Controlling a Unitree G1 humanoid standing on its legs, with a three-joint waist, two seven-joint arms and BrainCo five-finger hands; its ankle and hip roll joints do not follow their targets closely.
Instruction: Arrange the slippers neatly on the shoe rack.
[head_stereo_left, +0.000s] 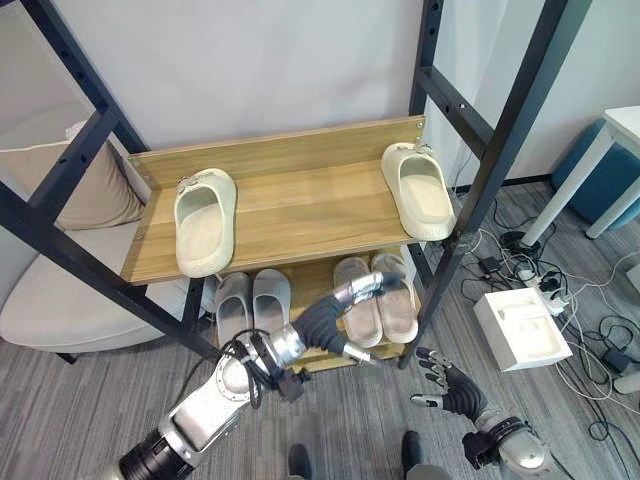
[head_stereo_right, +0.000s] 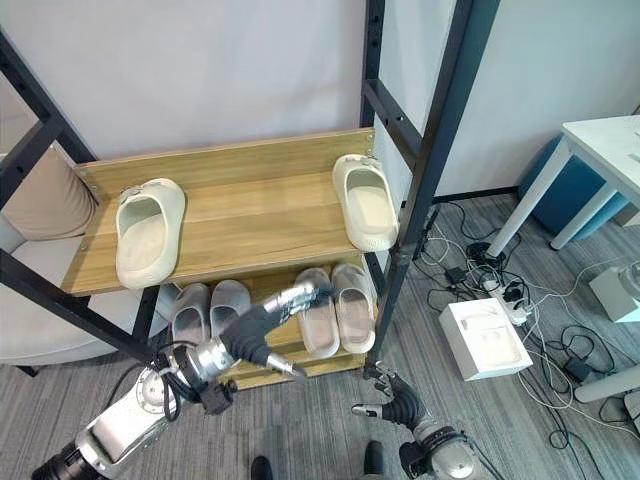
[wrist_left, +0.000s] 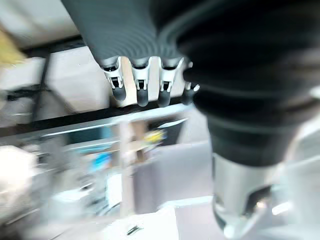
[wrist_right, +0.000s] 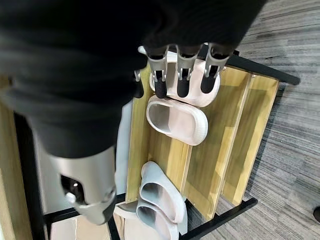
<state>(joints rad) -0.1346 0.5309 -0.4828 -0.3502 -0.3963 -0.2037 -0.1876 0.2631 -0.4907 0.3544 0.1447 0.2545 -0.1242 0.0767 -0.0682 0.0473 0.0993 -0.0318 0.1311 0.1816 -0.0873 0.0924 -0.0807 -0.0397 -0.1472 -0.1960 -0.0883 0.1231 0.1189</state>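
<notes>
Two cream foam slippers sit on the upper wooden shelf (head_stereo_left: 290, 215) of the black-framed shoe rack (head_stereo_left: 470, 190), and they're nowhere near each other: left cream slipper (head_stereo_left: 204, 220) at the left end, right cream slipper (head_stereo_left: 417, 188) at the far right end, lots of bare board between. Both lie with their long axis running near-to-far, so they're roughly parallel already, just well apart.

Down on the lower shelf there's a pale grey pair (head_stereo_left: 252, 303) on the left and a beige pair (head_stereo_left: 380, 297) on the right, each pair side by side and looking tidy.

Left hand (head_stereo_left: 335, 315) is up in front of the lower shelf, fingers loosely extended toward the beige pair, holding nothing. Right hand (head_stereo_left: 445, 385) hangs lower, well above the floor to the right of the rack, fingers relaxed and spread, also empty.

My guess: one cream slipper needs sliding sideways along the shelf to meet the other. Both sit above and beyond the hands.
</notes>
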